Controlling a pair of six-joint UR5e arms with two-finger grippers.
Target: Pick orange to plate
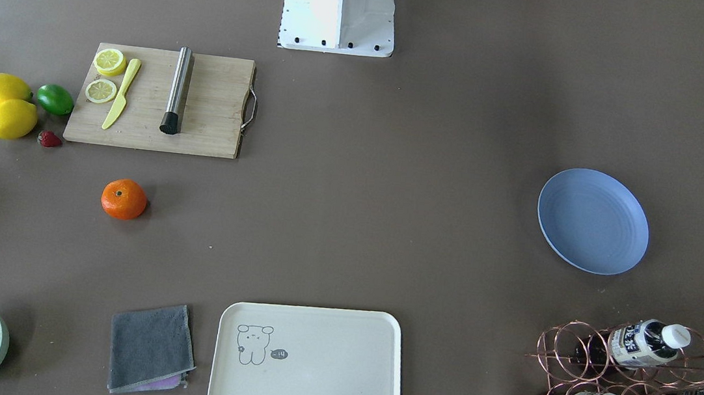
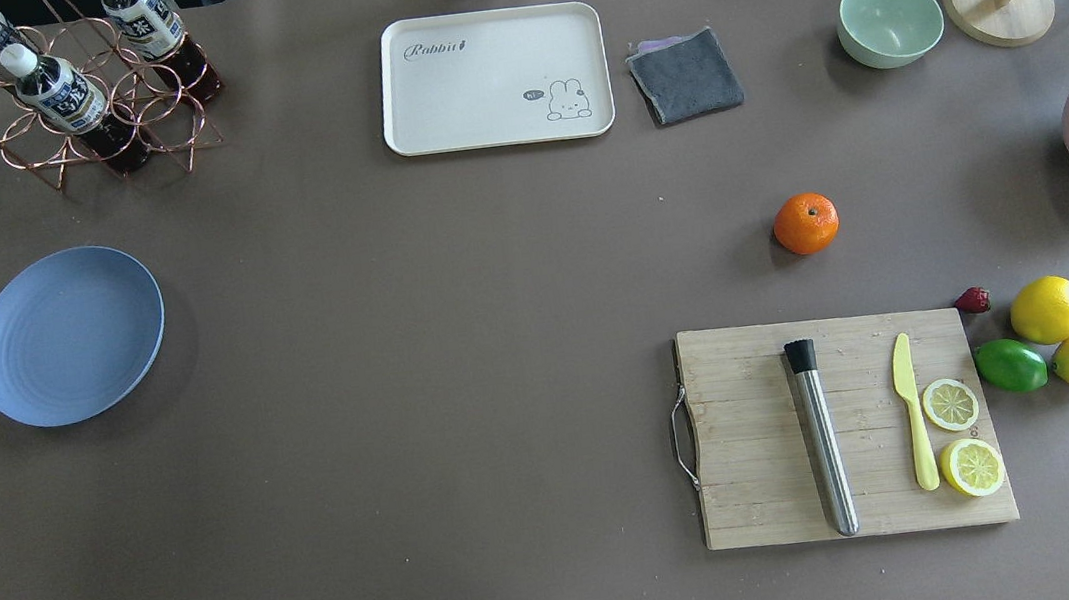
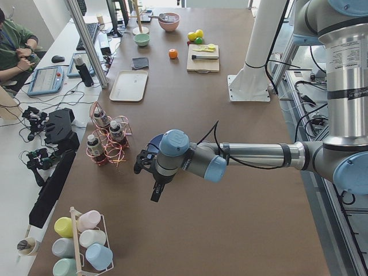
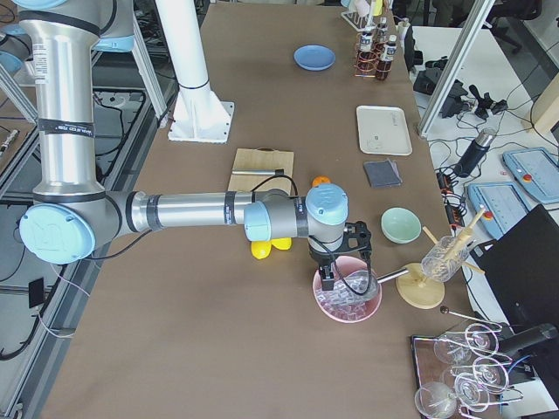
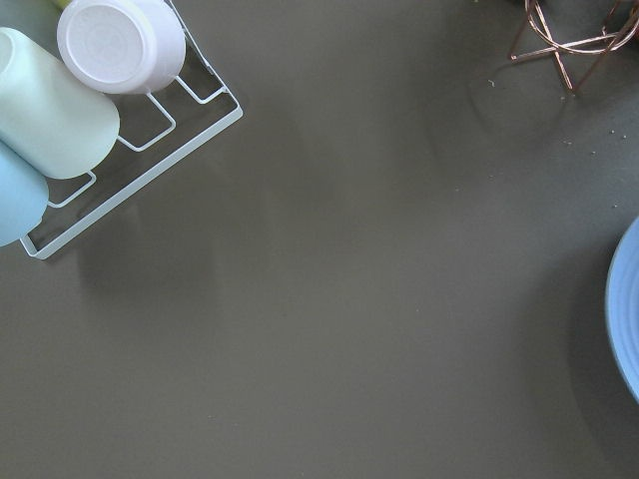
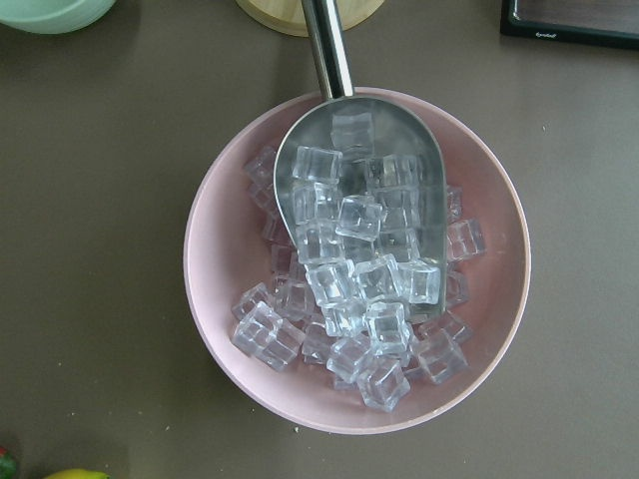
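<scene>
The orange lies alone on the brown table between the cutting board and the grey cloth, also seen in the front view. Far across the table rests the blue plate, bare; its edge shows in the left wrist view. My left gripper hangs near the plate, and only the left side view shows it. My right gripper hovers over a pink ice bowl, past the lemons from the orange. Both grippers are open.
A wooden cutting board carries a steel muddler, a yellow knife and lemon slices. Beside it lie two lemons, a lime and a strawberry. Cream tray, grey cloth, mint bowl, bottle rack, pink ice bowl, cup rack.
</scene>
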